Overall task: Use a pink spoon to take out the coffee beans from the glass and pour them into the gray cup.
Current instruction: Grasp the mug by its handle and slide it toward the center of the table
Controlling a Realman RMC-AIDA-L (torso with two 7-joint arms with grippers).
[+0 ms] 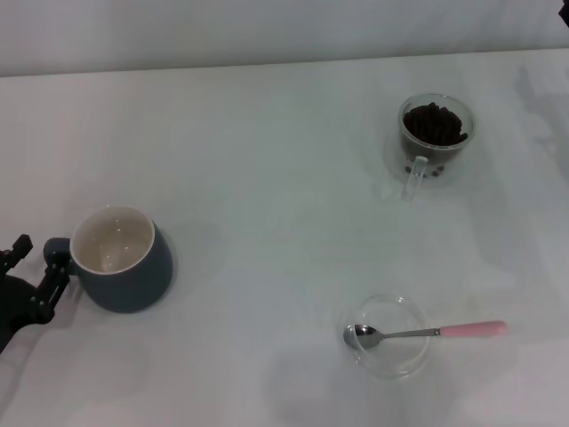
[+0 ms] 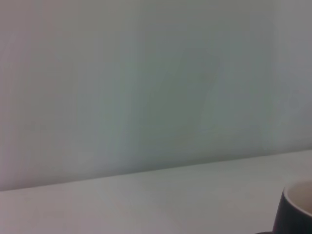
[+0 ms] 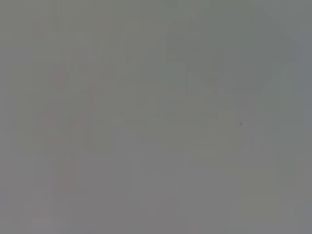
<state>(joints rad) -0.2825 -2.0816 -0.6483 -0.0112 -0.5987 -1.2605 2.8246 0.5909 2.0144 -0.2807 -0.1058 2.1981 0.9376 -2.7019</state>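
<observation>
The gray cup [image 1: 124, 260] stands at the left of the white table, its cream inside empty; its edge also shows in the left wrist view [image 2: 295, 209]. My left gripper [image 1: 36, 256] is low at the left edge, open, right beside the cup's handle side. The glass [image 1: 434, 138], full of coffee beans [image 1: 435, 124], stands at the far right with its handle toward me. The pink spoon [image 1: 427, 333] lies across a shallow clear dish [image 1: 388, 336] at the near right, bowl in the dish, pink handle pointing right. My right gripper is out of view.
The white table [image 1: 267, 178] runs back to a pale wall. The right wrist view shows only a blank grey surface. A dark bit of something sits at the top right corner [image 1: 564, 18].
</observation>
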